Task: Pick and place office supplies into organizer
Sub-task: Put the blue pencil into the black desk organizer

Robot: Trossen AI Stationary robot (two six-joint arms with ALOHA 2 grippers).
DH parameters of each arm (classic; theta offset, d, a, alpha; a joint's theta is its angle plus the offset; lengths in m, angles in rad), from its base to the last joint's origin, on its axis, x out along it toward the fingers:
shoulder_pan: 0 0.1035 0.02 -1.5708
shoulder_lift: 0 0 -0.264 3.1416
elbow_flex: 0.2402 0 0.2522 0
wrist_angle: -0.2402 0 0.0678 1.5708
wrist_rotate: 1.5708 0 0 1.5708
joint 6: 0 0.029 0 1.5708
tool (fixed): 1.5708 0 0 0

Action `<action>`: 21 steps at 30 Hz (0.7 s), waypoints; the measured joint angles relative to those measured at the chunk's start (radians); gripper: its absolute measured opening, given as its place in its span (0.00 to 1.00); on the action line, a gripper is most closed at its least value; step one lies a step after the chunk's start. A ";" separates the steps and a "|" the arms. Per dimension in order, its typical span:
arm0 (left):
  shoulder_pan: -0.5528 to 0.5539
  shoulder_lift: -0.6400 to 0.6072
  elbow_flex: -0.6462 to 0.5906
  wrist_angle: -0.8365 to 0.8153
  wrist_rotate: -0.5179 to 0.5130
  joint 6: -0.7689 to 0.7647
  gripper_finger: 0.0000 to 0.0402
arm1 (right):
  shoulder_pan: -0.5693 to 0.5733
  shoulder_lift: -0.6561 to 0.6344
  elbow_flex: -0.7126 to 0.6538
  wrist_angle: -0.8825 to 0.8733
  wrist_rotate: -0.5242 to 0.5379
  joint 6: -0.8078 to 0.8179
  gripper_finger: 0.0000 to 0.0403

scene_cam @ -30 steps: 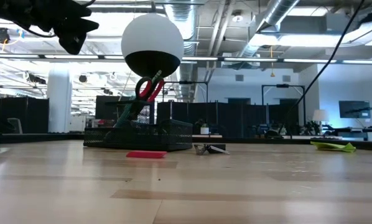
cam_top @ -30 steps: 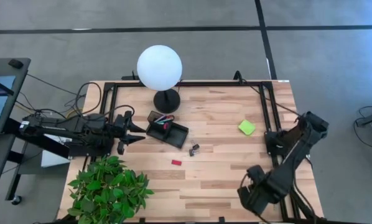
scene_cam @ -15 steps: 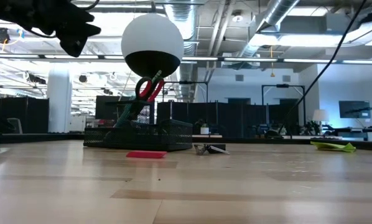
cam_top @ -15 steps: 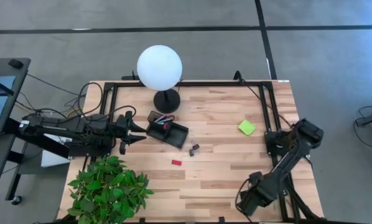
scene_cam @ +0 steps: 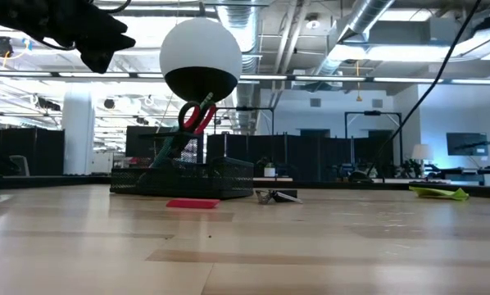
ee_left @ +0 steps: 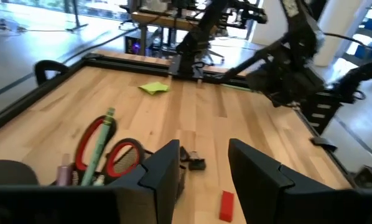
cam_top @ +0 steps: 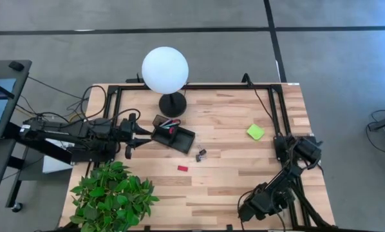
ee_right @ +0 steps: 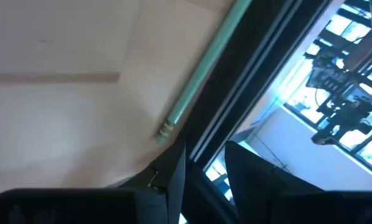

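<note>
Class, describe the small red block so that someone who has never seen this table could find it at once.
Start at the white globe lamp at the table's far edge, then come toward the near edge past the black organizer beneath it. The red block lies alone on bare wood just beyond, flat and bright red, unlike the dark clip nearby.

An open-plan robotics lab: exposed silver ducts (scene_cam: pixel 368 24) and pipes hang above the wooden table (cam_top: pixel 231 161), grey concrete floor (cam_top: pixel 334 58) surrounds it, and dark workstations with monitors (scene_cam: pixel 466 143) stand beyond it.
</note>
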 joint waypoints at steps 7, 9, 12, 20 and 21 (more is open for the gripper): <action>0.000 0.000 0.000 0.001 -0.036 0.003 0.33 | 0.047 0.035 -0.005 -0.009 0.003 0.045 0.27; 0.000 0.000 0.000 0.009 -0.036 0.006 0.33 | 0.071 0.034 -0.005 0.007 0.002 0.093 0.27; 0.000 0.000 0.000 0.010 -0.037 0.006 0.33 | 0.117 0.034 -0.005 0.080 0.003 0.152 0.27; 0.000 0.000 0.000 0.048 -0.037 0.006 0.33 | 0.191 0.027 -0.001 0.246 0.128 0.332 0.25; 0.000 0.000 0.000 0.060 -0.036 0.006 0.33 | 0.196 0.028 -0.002 0.246 0.129 0.339 0.25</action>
